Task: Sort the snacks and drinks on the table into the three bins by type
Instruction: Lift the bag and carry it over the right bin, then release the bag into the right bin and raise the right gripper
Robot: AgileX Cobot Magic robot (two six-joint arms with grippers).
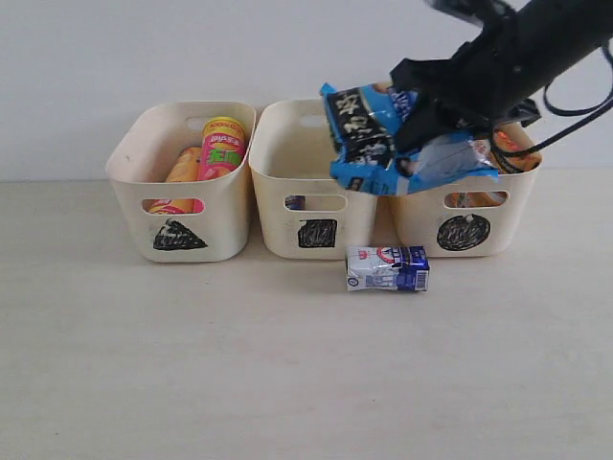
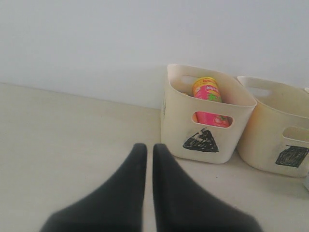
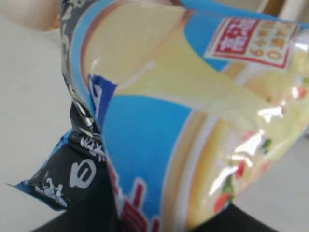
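Clamped on the blue-black bag (image 1: 369, 144), the right gripper (image 1: 419, 126) holds it high, likely to clear the rim of the right bin (image 1: 512, 220); the left gripper (image 2: 146, 162) sits with fingers together.

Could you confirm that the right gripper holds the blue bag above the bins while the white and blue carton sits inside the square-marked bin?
Not quite: the white and blue carton lies on the table just in front of the square-marked bin, not inside it, as the exterior view shows. The right gripper does hold the blue bag above the bins.
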